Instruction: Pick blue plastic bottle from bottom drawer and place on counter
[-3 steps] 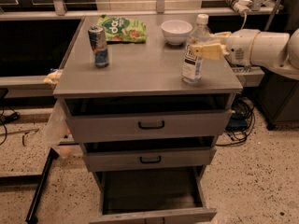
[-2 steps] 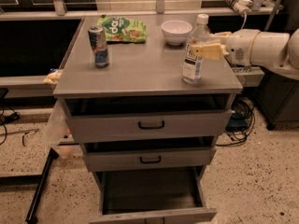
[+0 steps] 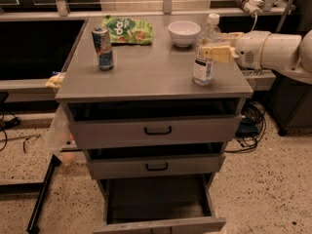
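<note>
The blue plastic bottle (image 3: 204, 68), clear with a white cap and a white-and-blue label, stands upright on the counter (image 3: 151, 69) near its right edge. My gripper (image 3: 218, 47) reaches in from the right at the height of the bottle's upper body and overlaps it in the camera view. Behind it, the white arm stretches off to the right. The bottom drawer (image 3: 158, 201) is pulled open below, and its dark floor is bare.
A blue-and-silver drink can (image 3: 103, 48) stands at the counter's left. A green snack bag (image 3: 127, 29) and a white bowl (image 3: 184, 32) lie at the back. Two upper drawers with black handles (image 3: 157, 130) are slightly open. Cables lie on the floor at right.
</note>
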Controlling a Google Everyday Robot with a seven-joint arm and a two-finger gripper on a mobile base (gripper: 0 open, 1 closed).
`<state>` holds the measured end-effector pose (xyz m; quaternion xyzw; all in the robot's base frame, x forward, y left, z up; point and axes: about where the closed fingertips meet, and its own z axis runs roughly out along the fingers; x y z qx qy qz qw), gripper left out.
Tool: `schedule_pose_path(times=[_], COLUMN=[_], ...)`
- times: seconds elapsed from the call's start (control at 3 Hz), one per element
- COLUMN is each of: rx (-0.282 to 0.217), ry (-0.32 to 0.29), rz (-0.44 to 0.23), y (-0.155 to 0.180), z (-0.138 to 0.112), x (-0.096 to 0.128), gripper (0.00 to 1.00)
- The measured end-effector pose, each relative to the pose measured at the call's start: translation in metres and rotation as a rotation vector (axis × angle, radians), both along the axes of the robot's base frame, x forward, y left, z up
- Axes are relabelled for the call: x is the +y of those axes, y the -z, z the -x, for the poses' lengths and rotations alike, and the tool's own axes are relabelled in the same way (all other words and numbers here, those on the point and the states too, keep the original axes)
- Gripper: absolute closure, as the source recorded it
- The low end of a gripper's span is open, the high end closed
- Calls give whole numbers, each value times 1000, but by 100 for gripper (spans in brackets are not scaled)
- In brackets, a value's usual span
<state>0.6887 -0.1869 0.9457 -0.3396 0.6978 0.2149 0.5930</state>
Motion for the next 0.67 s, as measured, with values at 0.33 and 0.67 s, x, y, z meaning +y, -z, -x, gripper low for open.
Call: schedule_pose_path(times=[0.33,0.67], rx=[0,0], ry=[0,0], rz=[0,0], y=[0,0], z=[0,0], x=[0,0], gripper=[0,0])
